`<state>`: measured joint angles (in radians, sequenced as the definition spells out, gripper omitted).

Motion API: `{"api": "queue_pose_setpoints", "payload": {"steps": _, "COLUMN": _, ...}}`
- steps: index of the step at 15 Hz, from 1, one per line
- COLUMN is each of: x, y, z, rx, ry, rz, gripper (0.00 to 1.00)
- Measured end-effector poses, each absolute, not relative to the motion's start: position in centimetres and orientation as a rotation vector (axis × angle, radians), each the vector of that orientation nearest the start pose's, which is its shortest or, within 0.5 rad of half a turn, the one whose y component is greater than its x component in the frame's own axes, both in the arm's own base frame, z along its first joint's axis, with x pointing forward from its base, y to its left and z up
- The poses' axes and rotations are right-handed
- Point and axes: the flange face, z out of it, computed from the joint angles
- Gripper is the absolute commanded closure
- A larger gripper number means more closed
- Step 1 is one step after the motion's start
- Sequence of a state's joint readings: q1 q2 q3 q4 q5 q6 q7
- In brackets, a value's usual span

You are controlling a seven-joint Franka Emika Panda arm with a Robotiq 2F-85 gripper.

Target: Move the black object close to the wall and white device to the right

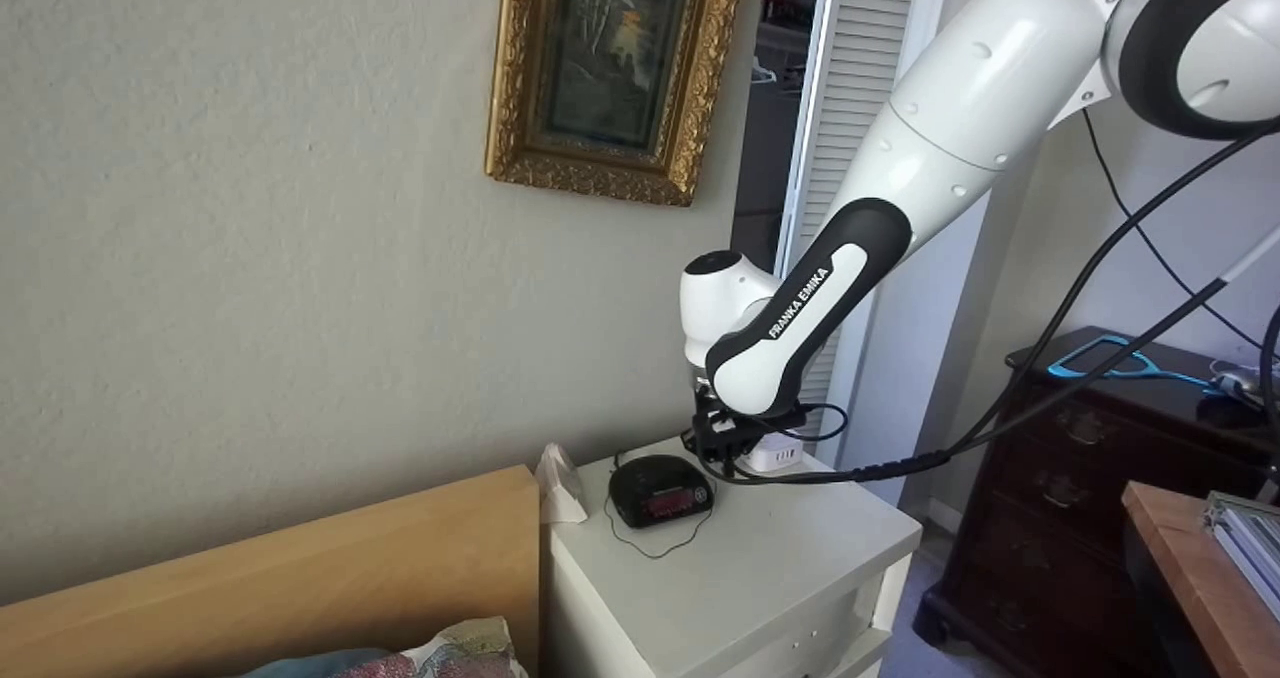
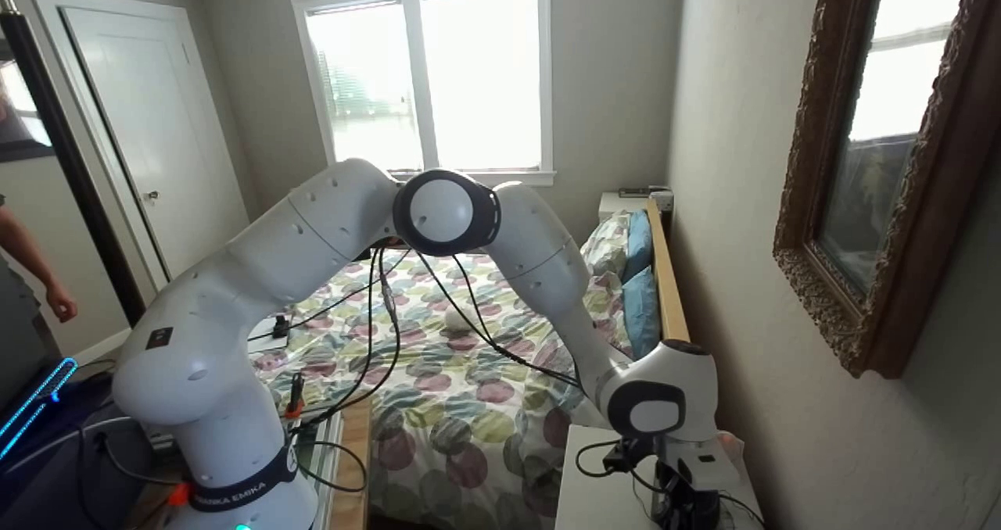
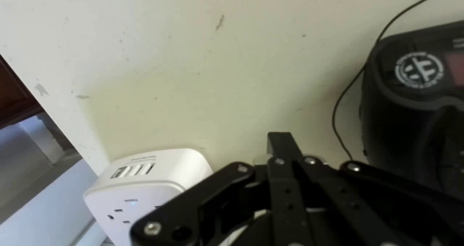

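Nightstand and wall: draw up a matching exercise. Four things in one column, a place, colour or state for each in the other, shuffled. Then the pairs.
Things
1. clock
2. adapter
3. gripper
4. picture

Descriptions
A. shut
B. hanging on the wall
C. black with a reddish front
D. white, with sockets

Pairs: 1-C, 2-D, 3-A, 4-B

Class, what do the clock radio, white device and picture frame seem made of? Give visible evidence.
Clock radio: probably satin black plastic; moulded curves. White device: likely smooth plastic; rounded, slotted casing. Picture frame: perhaps gilded wood or plaster; ornate golden relief.
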<state>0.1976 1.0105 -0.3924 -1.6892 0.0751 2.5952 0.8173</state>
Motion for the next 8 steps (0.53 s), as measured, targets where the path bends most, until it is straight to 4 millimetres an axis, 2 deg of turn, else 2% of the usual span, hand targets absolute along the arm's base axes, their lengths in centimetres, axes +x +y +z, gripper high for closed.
{"api": "queue_pose_setpoints", "payload": {"steps": 4, "x": 61.8, "y": -12.0, "z": 5.5, "rx": -2.985, "ry": 1.719, "rz": -0.096, "gripper": 1.0}}
{"api": "queue_pose_setpoints", "payload": {"steps": 8, "x": 59.9, "y": -14.4, "z": 5.7, "rx": -2.877, "ry": 1.942, "rz": -0.031, "gripper": 1.0}}
